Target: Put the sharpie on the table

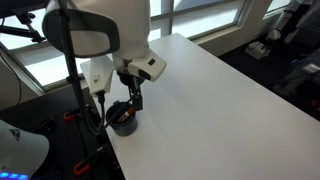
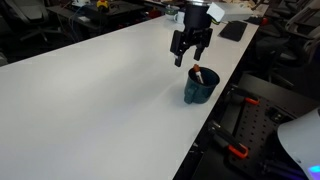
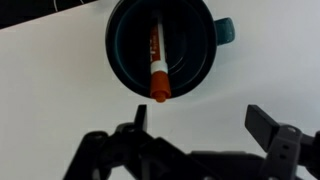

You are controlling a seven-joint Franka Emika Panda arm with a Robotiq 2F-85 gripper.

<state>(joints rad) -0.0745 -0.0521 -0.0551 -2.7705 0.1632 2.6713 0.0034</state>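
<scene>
White counter (image 2: 90,90) takes up the left and middle of the second exterior view, smooth and plain, with desks and chairs behind it. Further right, close to the counter's edge, stands a dark round cup (image 2: 200,90), and everything that matters is at that cup.

Directly above the cup hangs the tool (image 2: 190,52), pointing down. Its jaws are spread wide and grip nothing. The wrist view shows the fingers (image 3: 268,125) well apart, with only counter between them.

Inside the cup leans the sharpie (image 3: 157,58), a slim marker whose reddish end pokes past the rim on the side nearest the tool. A teal handle (image 3: 225,30) juts from the cup's right side in the wrist view.

Nothing of the task looks done yet: the sharpie is neither grasped nor lying on the counter. What is left, as I read it, is to lower the tool to the cup, close on the protruding end, lift the sharpie clear of the rim and set it down beside the cup.
</scene>
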